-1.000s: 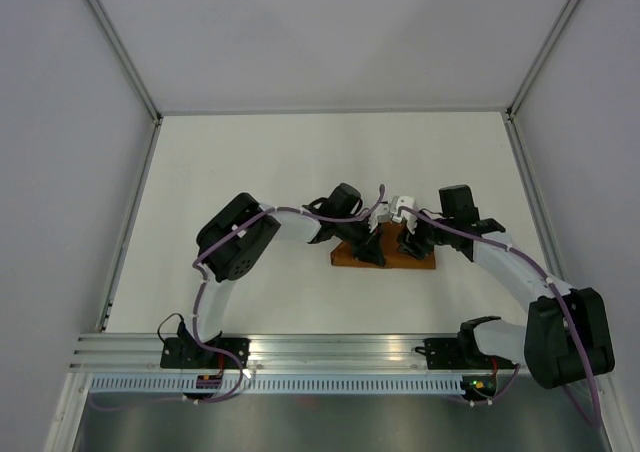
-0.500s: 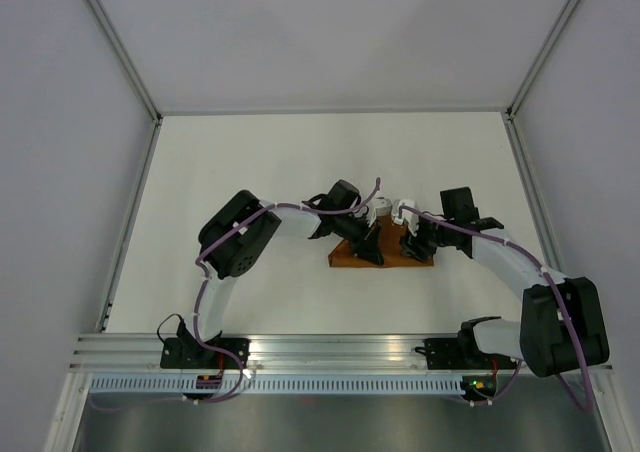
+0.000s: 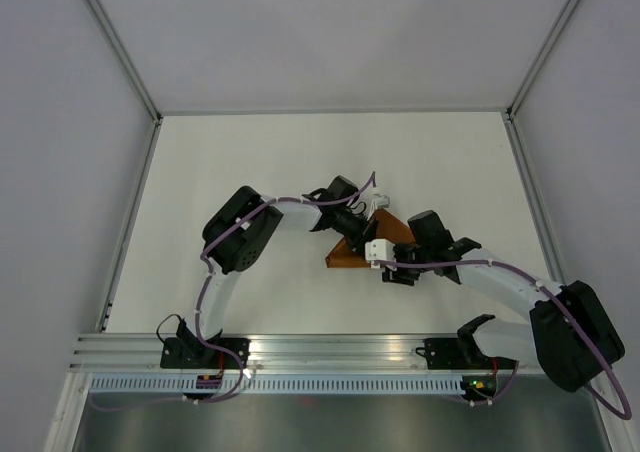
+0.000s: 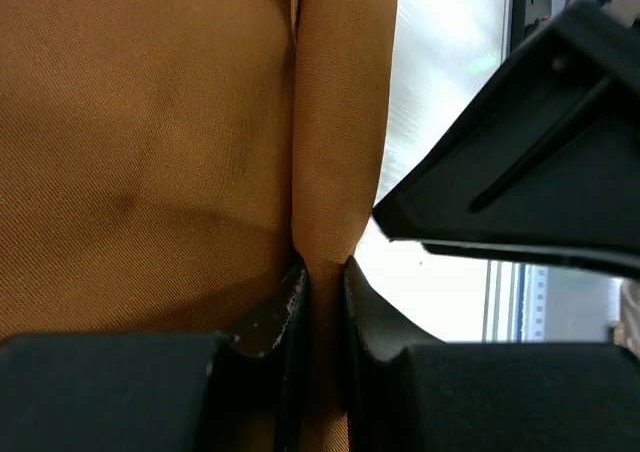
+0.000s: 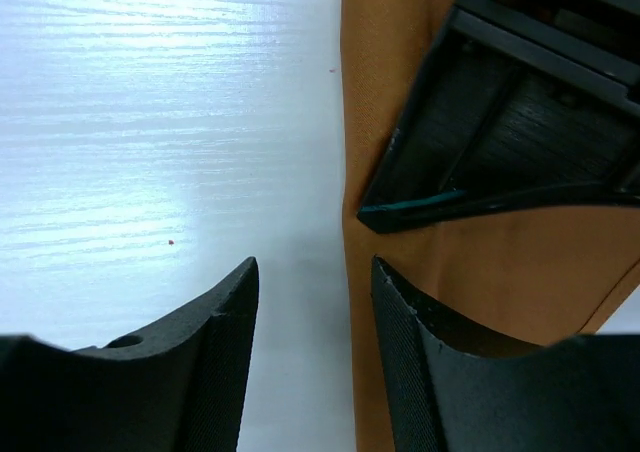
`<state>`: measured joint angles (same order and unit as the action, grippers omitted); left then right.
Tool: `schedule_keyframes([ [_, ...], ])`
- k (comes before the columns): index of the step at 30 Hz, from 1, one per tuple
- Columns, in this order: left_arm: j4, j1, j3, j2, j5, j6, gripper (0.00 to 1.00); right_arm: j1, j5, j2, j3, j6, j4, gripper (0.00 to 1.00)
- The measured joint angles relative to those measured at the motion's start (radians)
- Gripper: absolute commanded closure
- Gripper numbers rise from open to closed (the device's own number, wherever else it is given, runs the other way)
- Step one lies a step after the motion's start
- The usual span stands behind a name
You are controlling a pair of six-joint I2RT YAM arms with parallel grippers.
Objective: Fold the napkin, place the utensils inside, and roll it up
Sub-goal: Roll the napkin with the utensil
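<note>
Midway across the desk [image 3: 250, 162], somewhat toward its near edge, the napkin [image 3: 396, 230] is still a folded triangle. The left gripper [image 4: 322, 292] is clamped on a ridge of the cloth. The right gripper [image 5: 312, 342] has swung nearer, jaws apart and empty beside the cloth's edge. Folding seems unfinished, and no knife shows.

The napkin [image 3: 393, 228] lies in the middle of the table [image 3: 250, 162]. The left gripper [image 4: 322, 272] sits on it, a fold between its fingers. The right gripper [image 5: 310, 272] straddles the napkin's edge, just before the left gripper.
</note>
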<state>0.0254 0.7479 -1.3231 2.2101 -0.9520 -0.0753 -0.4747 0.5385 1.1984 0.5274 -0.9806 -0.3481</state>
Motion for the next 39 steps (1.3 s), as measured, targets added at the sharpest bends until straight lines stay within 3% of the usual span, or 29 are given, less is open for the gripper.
schedule_keyframes([
  [15,0.100,-0.032,-0.053,0.041,-0.061,-0.033,0.98,-0.108,-0.134,0.011,-0.105,0.018,0.235,0.46],
  [39,0.165,-0.042,-0.065,0.066,-0.135,-0.039,0.98,-0.116,-0.200,-0.020,-0.101,0.022,0.287,0.44],
])
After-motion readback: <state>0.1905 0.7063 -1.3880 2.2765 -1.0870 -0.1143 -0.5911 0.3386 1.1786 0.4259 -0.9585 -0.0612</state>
